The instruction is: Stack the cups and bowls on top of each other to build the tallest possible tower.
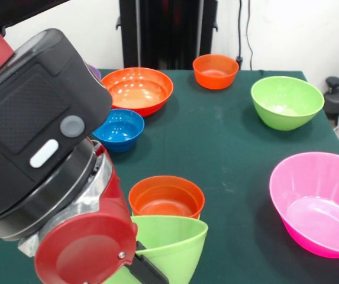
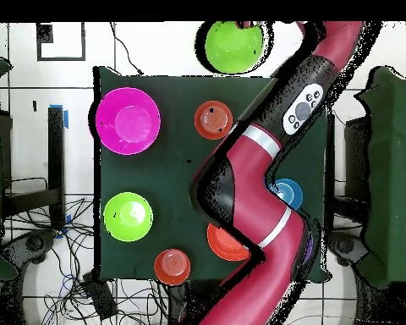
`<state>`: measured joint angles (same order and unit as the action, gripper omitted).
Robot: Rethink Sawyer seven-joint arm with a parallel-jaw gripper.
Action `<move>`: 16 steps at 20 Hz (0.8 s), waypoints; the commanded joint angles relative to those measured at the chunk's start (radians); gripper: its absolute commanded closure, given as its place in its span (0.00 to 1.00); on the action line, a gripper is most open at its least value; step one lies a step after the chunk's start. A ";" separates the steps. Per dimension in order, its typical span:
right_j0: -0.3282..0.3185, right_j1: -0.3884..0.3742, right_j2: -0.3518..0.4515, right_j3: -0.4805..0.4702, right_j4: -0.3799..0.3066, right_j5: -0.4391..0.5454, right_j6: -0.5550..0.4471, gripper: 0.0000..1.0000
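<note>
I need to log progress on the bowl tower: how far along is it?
Done: nothing stacked; the pink bowl, blue bowl and orange bowls stand singly on the table. In hand: a lime green bowl, tilted, seems lifted by the arm at the table's edge; the grip is hidden. Left: the whole tower.

A robotics lab: a green-clothed table (image 1: 228, 148), loose floor cables (image 2: 46, 245) and a pale tiled floor (image 2: 20, 93).

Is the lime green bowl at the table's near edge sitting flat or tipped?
Tipped. The lime green bowl leans with its rim slanted beside the upright orange bowl; whether the claw grips it cannot be told.
</note>
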<state>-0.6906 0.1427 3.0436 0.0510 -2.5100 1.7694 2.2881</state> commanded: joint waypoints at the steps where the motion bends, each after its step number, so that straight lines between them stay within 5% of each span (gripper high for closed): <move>1: 0.044 -0.020 0.007 -0.173 -0.092 0.089 0.178 1.00; 16: 0.041 -0.033 -0.031 -0.157 -0.087 0.080 0.149 1.00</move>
<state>-0.6705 0.1433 3.0463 0.0507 -2.5147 1.7694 2.2881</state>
